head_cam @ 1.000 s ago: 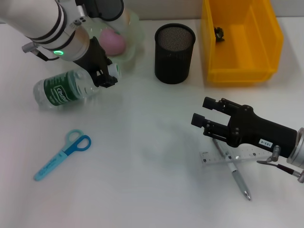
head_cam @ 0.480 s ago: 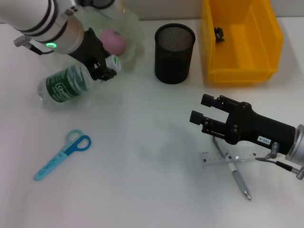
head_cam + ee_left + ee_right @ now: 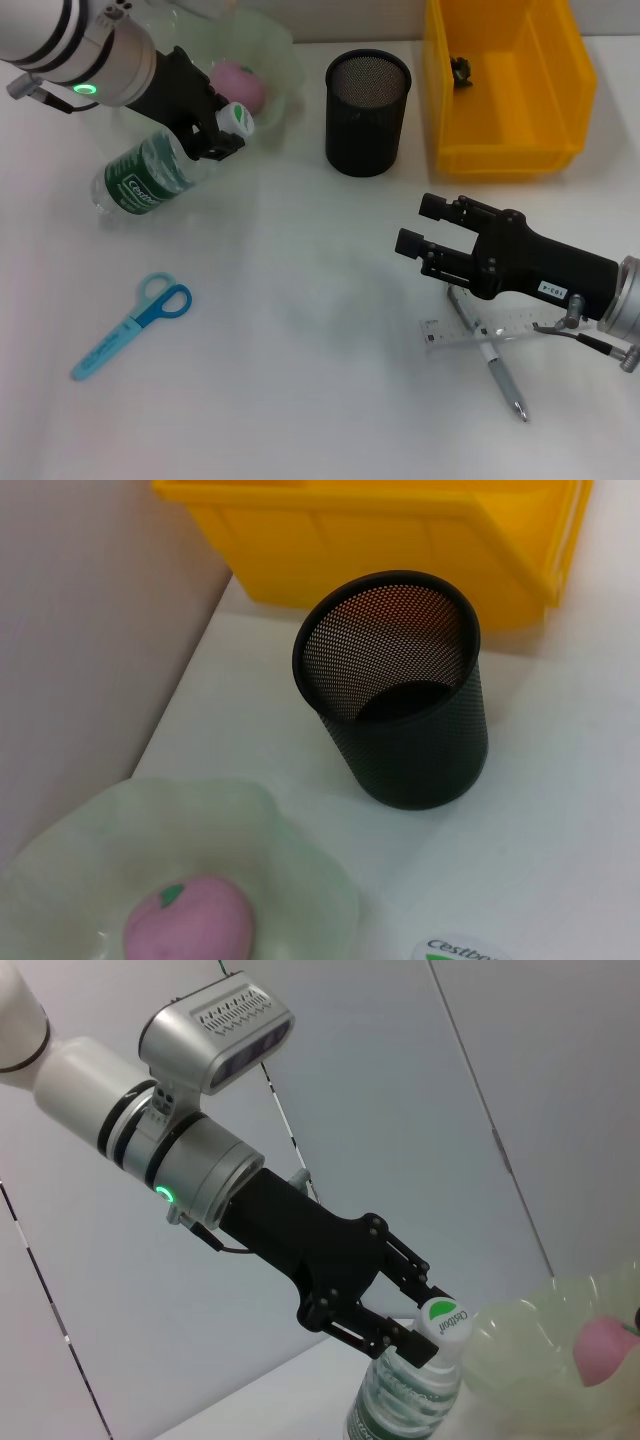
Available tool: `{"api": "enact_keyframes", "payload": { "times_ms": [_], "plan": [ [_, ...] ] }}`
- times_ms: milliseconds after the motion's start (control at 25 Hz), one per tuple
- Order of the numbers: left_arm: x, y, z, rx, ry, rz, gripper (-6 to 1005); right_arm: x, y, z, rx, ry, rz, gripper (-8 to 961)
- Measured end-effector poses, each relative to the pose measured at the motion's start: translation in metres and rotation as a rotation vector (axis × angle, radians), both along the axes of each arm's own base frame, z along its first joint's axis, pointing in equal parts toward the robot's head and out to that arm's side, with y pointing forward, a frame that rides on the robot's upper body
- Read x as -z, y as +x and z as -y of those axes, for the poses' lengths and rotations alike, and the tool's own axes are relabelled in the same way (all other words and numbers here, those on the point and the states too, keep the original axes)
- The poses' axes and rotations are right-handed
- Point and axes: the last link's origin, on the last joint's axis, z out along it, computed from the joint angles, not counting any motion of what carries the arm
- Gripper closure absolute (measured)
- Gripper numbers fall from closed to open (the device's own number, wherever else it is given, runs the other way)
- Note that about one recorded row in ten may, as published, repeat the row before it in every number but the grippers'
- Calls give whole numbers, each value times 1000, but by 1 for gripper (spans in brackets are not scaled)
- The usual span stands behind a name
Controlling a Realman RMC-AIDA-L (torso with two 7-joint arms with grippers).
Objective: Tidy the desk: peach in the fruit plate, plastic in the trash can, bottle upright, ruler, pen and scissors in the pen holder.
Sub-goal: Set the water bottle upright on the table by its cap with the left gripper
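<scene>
Clear plastic bottle [image 3: 150, 175], black metal-looking mesh pen holder [image 3: 368, 98], glossy yellow plastic bin [image 3: 506, 82], translucent ruler [image 3: 484, 330].

Bottle [image 3: 150, 175] — green label carries white brand lettering, too small to read; cap [image 3: 444, 1317] reads "Cestbon". White sticker [image 3: 553, 291] on right gripper [image 3: 420, 227] — digits illegible.

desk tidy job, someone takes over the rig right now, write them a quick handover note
Left gripper: shut on the bottle at its neck, bottle tilted, base on the table, not yet upright.
Right gripper: open, empty, above the ruler and pen.
Done: peach is in the fruit plate; a dark scrap lies in the yellow bin.
Left: stand the bottle up; ruler, pen and scissors still lie on the table, to go in the pen holder.
</scene>
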Motion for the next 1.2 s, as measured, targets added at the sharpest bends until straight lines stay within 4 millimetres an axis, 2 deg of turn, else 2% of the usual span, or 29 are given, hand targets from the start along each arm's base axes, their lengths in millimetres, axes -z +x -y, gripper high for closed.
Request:
{"api": "enact_keyframes", "payload": {
  "times_ms": [360,1200],
  "plan": [
    [-8,2,3,-5,14,55,569,0,-2,-1,0,-5,-4,232],
    [-33,-8,6,-38,83,205,572,1,-10,-9,-16,-15,-12,234]
  ]
}}
